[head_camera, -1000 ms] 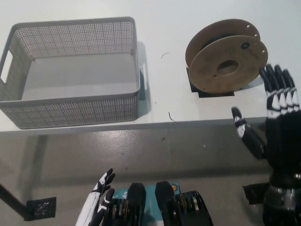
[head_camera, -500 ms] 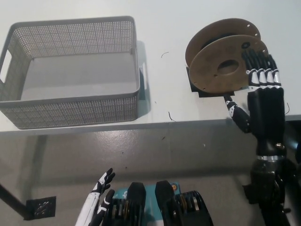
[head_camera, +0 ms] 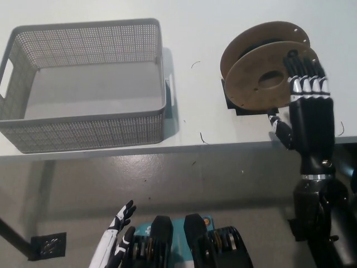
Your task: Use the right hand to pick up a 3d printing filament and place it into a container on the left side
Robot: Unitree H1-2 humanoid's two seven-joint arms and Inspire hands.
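A filament spool (head_camera: pixel 262 67) with brown cardboard flanges and dark filament stands on edge on the white table (head_camera: pixel 189 33), on a small black mat. My black right hand (head_camera: pixel 305 100) is open, its fingers spread upward over the near flange's right side. Whether it touches the flange I cannot tell. The grey mesh basket (head_camera: pixel 83 125) sits at the table's left with nothing inside. My white left hand (head_camera: pixel 116 237) rests low at the picture's bottom left, below the table edge, fingers apart.
A thin dark scrap (head_camera: pixel 203 139) lies on the table near the front edge, between basket and spool. A black bracket (head_camera: pixel 49 247) sits on the floor at the lower left.
My right hand has moved left and forward from beside the spool until its fingers overlap the near flange's right side. Spool, basket and left hand have stayed in place.
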